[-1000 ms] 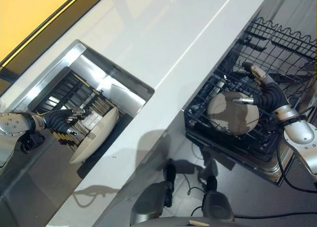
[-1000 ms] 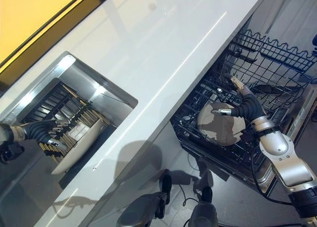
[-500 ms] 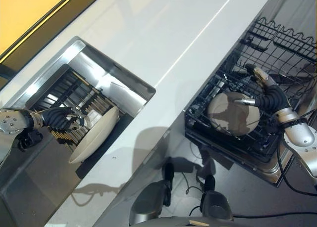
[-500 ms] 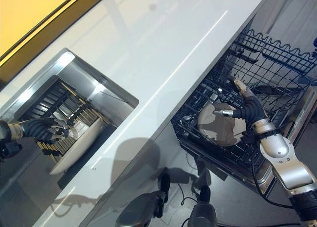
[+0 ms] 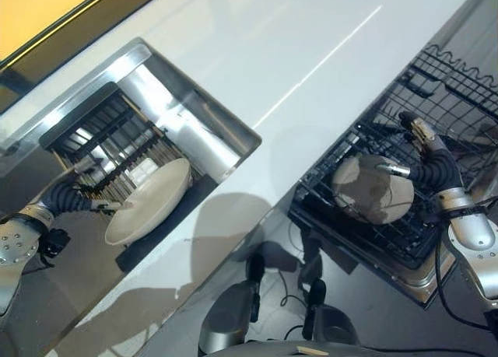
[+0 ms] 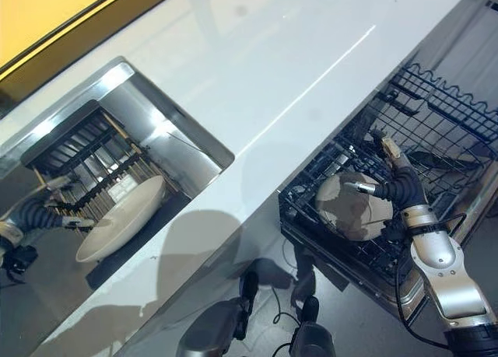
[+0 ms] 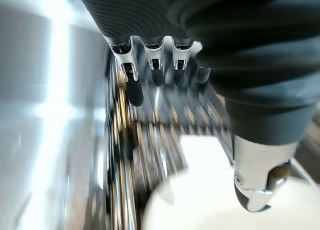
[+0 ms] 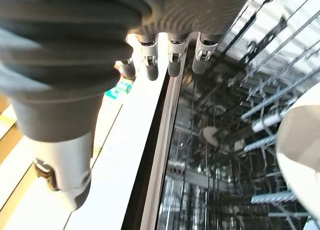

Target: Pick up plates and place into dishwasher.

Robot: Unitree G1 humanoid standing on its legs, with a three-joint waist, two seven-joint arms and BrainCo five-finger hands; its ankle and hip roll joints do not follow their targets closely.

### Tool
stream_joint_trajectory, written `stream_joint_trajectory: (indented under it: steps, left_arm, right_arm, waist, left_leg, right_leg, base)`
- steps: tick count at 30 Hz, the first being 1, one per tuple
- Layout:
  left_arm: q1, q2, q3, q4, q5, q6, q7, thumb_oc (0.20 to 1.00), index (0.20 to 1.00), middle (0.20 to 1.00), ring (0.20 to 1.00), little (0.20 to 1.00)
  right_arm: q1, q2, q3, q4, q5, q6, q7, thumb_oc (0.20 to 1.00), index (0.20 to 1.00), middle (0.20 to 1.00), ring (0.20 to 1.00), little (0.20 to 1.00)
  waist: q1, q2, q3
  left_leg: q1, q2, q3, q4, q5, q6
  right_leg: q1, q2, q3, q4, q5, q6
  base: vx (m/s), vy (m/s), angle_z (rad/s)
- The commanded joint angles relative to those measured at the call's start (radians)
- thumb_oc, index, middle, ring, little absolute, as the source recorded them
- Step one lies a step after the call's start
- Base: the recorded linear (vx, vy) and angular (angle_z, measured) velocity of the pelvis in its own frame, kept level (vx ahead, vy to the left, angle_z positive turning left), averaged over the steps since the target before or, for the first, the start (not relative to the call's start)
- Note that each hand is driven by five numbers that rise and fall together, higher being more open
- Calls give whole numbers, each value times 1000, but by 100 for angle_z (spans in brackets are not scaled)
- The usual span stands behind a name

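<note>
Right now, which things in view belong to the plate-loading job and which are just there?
Part of the job:
- plate in the sink, by the left robot hand
- plate in the dishwasher rack, by the right robot hand
- dishwasher rack

Just there:
- drying rack in the sink
- white counter

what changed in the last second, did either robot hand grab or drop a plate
Neither did. The camera shifted, so the whole scene slid in both eye views. The left robot hand is open at the rim of the plate in the sink, which has tipped flatter, more of its inside facing up. The right robot hand stays open above the plate in the dishwasher rack, which has not moved.
</note>
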Motion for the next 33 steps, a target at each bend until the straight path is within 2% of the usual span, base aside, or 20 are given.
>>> stream_joint_trajectory:
  steps: [1, 4, 8, 12, 14, 15, 16, 17, 20, 22, 25, 28, 33]
  left_arm:
    - [51, 2, 148, 54, 99, -38, 213, 1000, 1000, 1000, 1000, 1000]
    - [70, -42, 211, 52, 115, -66, 308, 1000, 1000, 1000, 1000, 1000]
    - [91, -82, 242, 26, 161, -75, 327, 1000, 1000, 1000, 1000, 1000]
    - [97, -87, 254, 10, 187, -78, 368, 1000, 1000, 1000, 1000, 1000]
    - [97, -79, 261, 12, 191, -99, 395, 1000, 1000, 1000, 1000, 1000]
    - [100, -72, 268, 5, 195, -131, 400, 1000, 1000, 1000, 1000, 1000]
    - [112, -68, 280, -8, 197, -186, 376, 1000, 1000, 1000, 1000, 1000]
    - [123, -66, 286, -31, 177, -257, 299, 1000, 1000, 1000, 1000, 1000]
    - [164, -104, 284, -157, 111, -292, 77, 1000, 1000, 1000, 1000, 1000]
    - [180, -120, 258, -213, 85, -316, -50, 1000, 1000, 1000, 1000, 1000]
    - [167, -92, 215, -261, 45, -283, -196, 1000, 1000, 1000, 1000, 1000]
    - [140, -41, 173, -249, 0, -245, -244, 1000, 1000, 1000, 1000, 1000]
    - [127, 5, 127, -263, -34, -225, -365, 1000, 1000, 1000, 1000, 1000]
  right_arm:
    - [-3, 1, -17, -53, -24, -52, 0, 1000, 1000, 1000, 1000, 1000]
    - [25, 43, -21, -58, -48, -70, 7, 1000, 1000, 1000, 1000, 1000]
    - [45, 71, -21, -70, -59, -73, 10, 1000, 1000, 1000, 1000, 1000]
    - [50, 74, -17, -85, -52, -57, 9, 1000, 1000, 1000, 1000, 1000]
    - [52, 76, -14, -87, -52, -54, 9, 1000, 1000, 1000, 1000, 1000]
    - [57, 79, -14, -88, -52, -56, 10, 1000, 1000, 1000, 1000, 1000]
    - [67, 85, -20, -88, -51, -63, 15, 1000, 1000, 1000, 1000, 1000]
    - [77, 89, -27, -88, -49, -70, 20, 1000, 1000, 1000, 1000, 1000]
    - [113, 97, -58, -94, -36, -84, 31, 1000, 1000, 1000, 1000, 1000]
    - [118, 99, -63, -105, -30, -71, 27, 1000, 1000, 1000, 1000, 1000]
    - [96, 82, -47, -95, -13, -61, 24, 1000, 1000, 1000, 1000, 1000]
    - [56, 62, -10, -73, -7, -52, 12, 1000, 1000, 1000, 1000, 1000]
    - [7, 26, 30, -37, 16, -43, -3, 1000, 1000, 1000, 1000, 1000]
  waist:
    - [21, -11, -91]
    - [31, -24, -108]
    - [41, -38, -127]
    - [45, -46, -143]
    - [44, -48, -149]
    - [45, -50, -154]
    - [46, -51, -160]
    - [48, -53, -166]
    - [61, -57, -174]
    - [70, -57, -182]
    - [76, -51, -190]
    - [80, -43, -199]
    - [97, -37, -205]
  left_leg:
    - [-14, 1, -36, 24, -35, -18]
    - [-7, 5, -43, 16, -36, -21]
    - [-3, 12, -49, 9, -34, -28]
    - [7, 17, -56, 4, -35, -33]
    - [13, 20, -57, -1, -36, -34]
    - [17, 21, -57, -5, -37, -34]
    - [20, 22, -57, -8, -38, -35]
    - [21, 23, -58, -10, -37, -36]
    - [20, 22, -69, -14, -32, -38]
    - [27, 21, -79, -21, -28, -39]
    - [41, 22, -88, -31, -22, -42]
    - [48, 21, -93, -31, -18, -45]
    - [49, 19, -111, -18, -16, -51]
  right_leg:
    - [-55, -10, -8, 83, -21, 7]
    - [-46, -5, -12, 80, -29, 4]
    - [-35, 4, -19, 74, -33, 2]
    - [-24, 9, -18, 73, -38, 2]
    - [-20, 11, -18, 71, -40, 1]
    - [-17, 12, -18, 70, -41, 2]
    - [-15, 12, -19, 69, -42, 3]
    - [-12, 13, -22, 68, -42, 4]
    - [-4, 17, -30, 63, -42, 2]
    - [7, 19, -38, 59, -41, 4]
    - [27, 20, -49, 55, -42, 2]
    - [39, 18, -61, 58, -45, 2]
    - [54, 16, -80, 65, -50, -3]
  base:
    - [13, -34, 4]
    - [19, -53, 2]
    - [12, -60, 5]
    - [12, -39, 5]
    - [0, 0, 0]
    - [9, -31, 0]
    - [6, -44, -1]
    - [-1, -53, -1]
    - [-9, -61, 0]
    - [0, -57, 6]
    - [8, -28, 11]
    - [9, -7, 13]
    - [14, -20, 9]
